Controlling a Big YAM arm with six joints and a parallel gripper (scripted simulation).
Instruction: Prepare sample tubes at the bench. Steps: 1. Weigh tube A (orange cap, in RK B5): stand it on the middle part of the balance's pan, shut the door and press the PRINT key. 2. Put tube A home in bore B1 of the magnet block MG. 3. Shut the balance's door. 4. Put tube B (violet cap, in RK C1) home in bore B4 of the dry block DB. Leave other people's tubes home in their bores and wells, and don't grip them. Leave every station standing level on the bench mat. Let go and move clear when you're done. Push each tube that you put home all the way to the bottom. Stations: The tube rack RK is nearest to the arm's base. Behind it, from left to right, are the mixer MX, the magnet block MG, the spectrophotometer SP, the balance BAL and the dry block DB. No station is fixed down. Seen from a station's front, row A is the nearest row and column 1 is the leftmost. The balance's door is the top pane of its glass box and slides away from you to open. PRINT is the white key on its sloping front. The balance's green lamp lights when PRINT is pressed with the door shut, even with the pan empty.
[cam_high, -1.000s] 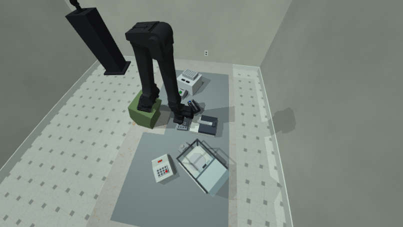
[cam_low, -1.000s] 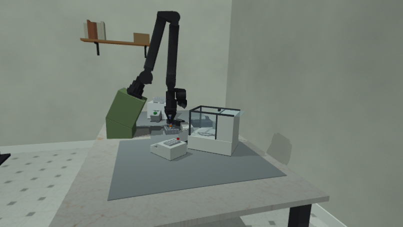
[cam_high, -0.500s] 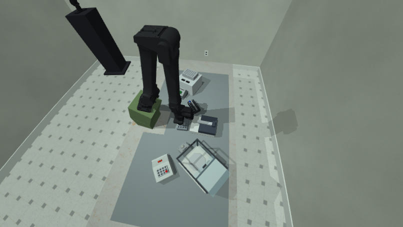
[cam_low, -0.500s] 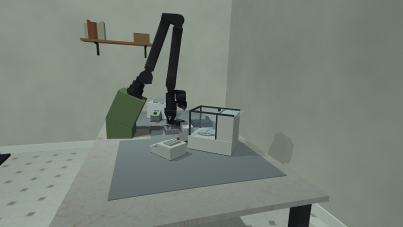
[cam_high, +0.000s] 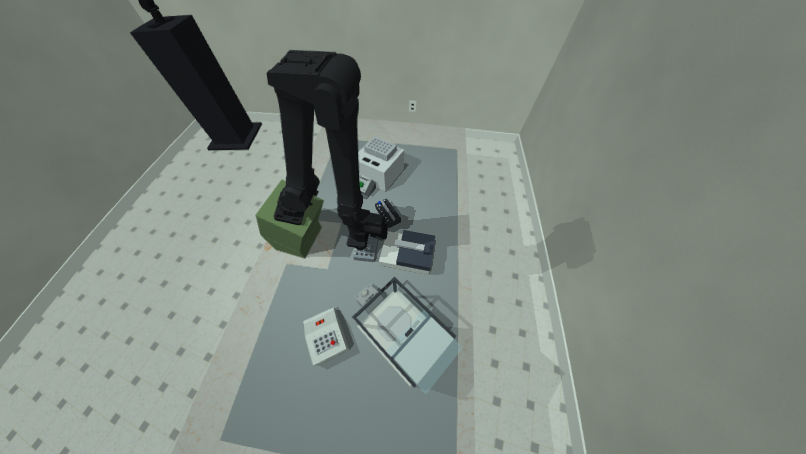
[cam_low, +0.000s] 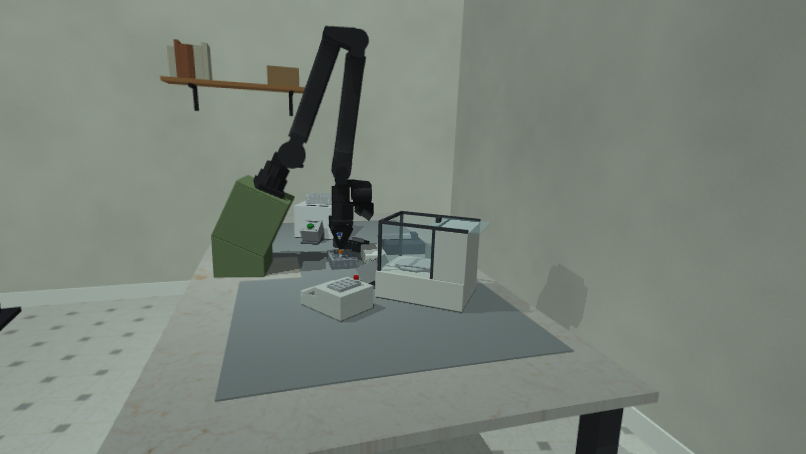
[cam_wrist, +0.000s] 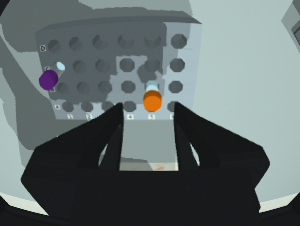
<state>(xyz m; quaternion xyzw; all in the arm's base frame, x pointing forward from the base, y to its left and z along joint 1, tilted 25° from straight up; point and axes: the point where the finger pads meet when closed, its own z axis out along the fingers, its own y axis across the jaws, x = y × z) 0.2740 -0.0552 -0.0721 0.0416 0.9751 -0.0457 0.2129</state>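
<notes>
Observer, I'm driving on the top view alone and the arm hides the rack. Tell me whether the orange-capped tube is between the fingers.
Observer: No. In the wrist view the gripper is open, and the orange-capped tube stands in the tube rack, just beyond the gap.
Operator: Where's the violet-capped one?
Observer: In column 1 of that rack, at the far left of the wrist view, the violet cap clear of both fingers.

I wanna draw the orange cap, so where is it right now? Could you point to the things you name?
In the wrist view, the orange cap (cam_low: 340, 252) (cam_wrist: 152, 101) is right of the purple cap (cam_wrist: 48, 80), just beyond the open gripper's (cam_wrist: 149, 106) fingertips.
</notes>
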